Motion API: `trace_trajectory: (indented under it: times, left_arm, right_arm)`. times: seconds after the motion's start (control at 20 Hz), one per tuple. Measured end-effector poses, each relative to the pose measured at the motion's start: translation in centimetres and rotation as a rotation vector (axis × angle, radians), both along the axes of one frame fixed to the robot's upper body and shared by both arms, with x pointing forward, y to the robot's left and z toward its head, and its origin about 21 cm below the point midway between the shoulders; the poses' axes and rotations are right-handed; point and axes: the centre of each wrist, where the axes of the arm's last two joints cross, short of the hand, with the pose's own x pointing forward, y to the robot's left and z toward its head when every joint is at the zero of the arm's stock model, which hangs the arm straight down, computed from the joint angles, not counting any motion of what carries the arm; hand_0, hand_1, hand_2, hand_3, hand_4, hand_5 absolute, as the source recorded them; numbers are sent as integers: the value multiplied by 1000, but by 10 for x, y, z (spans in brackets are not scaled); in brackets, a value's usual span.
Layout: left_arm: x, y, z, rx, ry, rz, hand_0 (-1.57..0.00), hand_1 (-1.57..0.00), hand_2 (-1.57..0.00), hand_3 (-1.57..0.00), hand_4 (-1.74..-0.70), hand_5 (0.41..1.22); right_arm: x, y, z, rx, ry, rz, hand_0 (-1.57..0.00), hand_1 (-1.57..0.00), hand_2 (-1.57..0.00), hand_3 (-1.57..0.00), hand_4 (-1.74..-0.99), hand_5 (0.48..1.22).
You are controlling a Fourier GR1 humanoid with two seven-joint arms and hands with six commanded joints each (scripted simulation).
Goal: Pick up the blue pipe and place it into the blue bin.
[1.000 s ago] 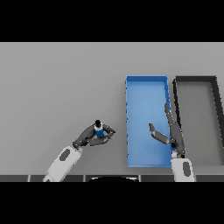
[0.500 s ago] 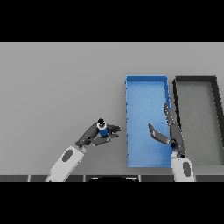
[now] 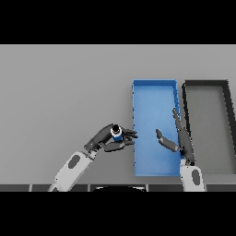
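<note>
- Left hand [image 3: 107, 139]: fingers and thumb curled around the blue pipe [image 3: 116, 133], which stands roughly upright in the grasp, dark open end facing up.
- Blue pipe: held just off the left wall of the blue bin [image 3: 154, 85], fingertips reaching that wall; not yet over the bin floor.
- Right hand [image 3: 179, 138]: fingers straight and relaxed, holding nothing, poised over the bin's right side.
- Progress: the pick appears done; carrying the pipe over the wall and releasing it remain.
- Black bin [image 3: 205, 83]: immediately beyond the right hand, adjoining the blue bin.
- Grey table [image 3: 60, 92]: plain, flat surface beyond the left hand; 2 bins in all.
</note>
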Motion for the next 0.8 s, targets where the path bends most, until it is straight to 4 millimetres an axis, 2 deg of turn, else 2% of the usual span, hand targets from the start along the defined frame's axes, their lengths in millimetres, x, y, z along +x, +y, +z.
trace_trajectory:
  times: [0.15, 0.2, 0.3, 0.45, 0.5, 0.6, 0.7, 0.8]
  left_arm:
    - [-3, 4, 2, 24, 8, -2, -1567, -1568, -1568, -1568, -1466, 1220]
    - [-1, 3, 1, 32, 18, 4, -1568, -1569, -1569, -1569, -1466, 1220]
    - [-1, 7, 0, 23, 11, 7, -1569, -1569, -1570, -1570, -1466, 1220]
    - [0, 7, -2, 18, 3, 1, -1570, -1570, -1570, -1570, -1466, 1220]
    - [-1, 2, -1, 20, 10, -8, -1570, -1570, -1570, -1570, -1467, 1220]
    - [2, 2, 0, 29, 12, -8, -1571, -1571, -1571, -1571, -1467, 1221]
    - [2, 2, -3, 39, 14, -11, -1571, -1571, -1571, -1571, -1467, 1221]
    - [-2, -2, 1, 17, 2, -28, -1571, -1571, -1571, -1571, -1467, 1221]
  right_arm:
    - [-1, -5, 0, -3, -6, 0, 1, 1, 1, 1, -1145, 643]
    - [-11, 2, -4, 5, -19, -23, 1, 1, 1, 1, -1141, 643]
    - [-46, 21, -13, 20, -44, -137, 1, 1, 1, 1, -1138, 643]
    - [-109, 58, -18, 26, -51, -387, 1, 1, 1, 1, -1191, 642]
    - [-120, 66, -17, 31, -37, -458, 1, 1, -2, 1, -1184, 642]
    - [-130, 73, -7, 26, -64, -502, 1, -2, -41, 1, -1195, 648]
    - [-133, 76, 8, 159, -170, -402, 1, -22, -89, -1, -1202, 624]
    - [-134, 73, 16, 244, -37, -285, 1, -29, -120, -1, -1215, 607]
